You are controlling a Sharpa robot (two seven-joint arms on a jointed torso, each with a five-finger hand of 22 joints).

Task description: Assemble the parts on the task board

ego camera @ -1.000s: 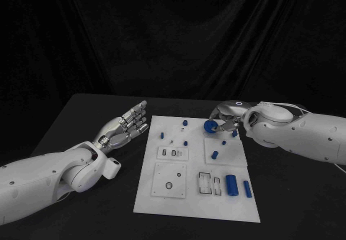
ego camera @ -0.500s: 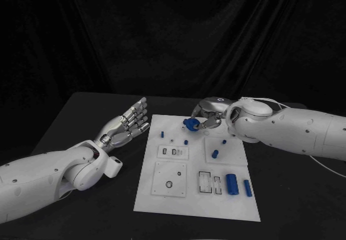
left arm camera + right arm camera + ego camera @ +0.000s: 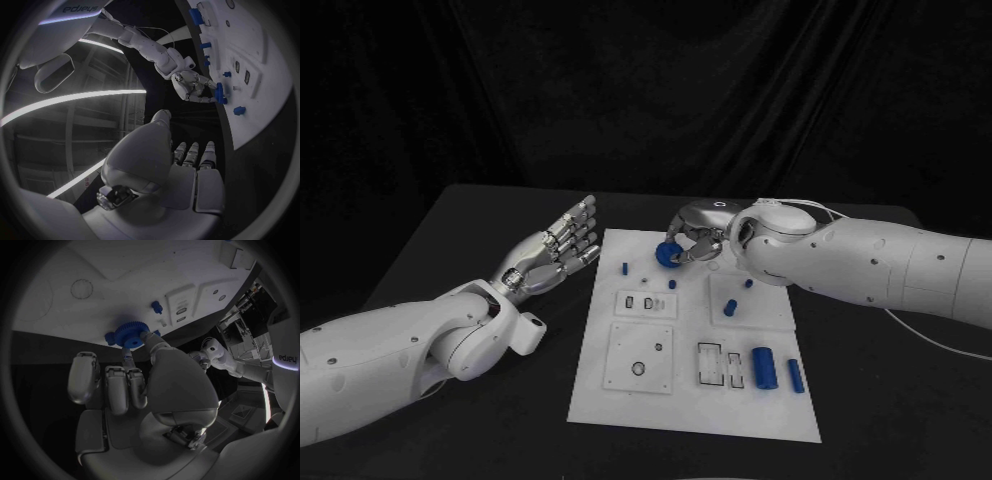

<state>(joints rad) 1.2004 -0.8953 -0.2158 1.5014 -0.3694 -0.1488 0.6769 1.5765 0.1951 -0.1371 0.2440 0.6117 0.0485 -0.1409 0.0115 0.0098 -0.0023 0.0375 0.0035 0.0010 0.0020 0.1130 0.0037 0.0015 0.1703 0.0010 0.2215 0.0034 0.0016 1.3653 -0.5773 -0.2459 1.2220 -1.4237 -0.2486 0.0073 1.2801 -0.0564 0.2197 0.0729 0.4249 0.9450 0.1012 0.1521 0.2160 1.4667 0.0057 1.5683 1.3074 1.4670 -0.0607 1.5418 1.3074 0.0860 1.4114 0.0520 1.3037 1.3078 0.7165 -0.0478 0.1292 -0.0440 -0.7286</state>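
Right robot hand (image 3: 700, 232) with blue gear (image 3: 672, 254) over task board (image 3: 678, 400)

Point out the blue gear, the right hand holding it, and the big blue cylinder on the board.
blue gear (image 3: 130, 333), right wrist view, toothed face.
right hand (image 3: 705, 232), head view, middle of hand.
big blue cylinder (image 3: 763, 366), head view, mid-body.

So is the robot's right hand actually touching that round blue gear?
Touching. In the right wrist view, the right hand pinches the blue gear between its fingertips above the task board.
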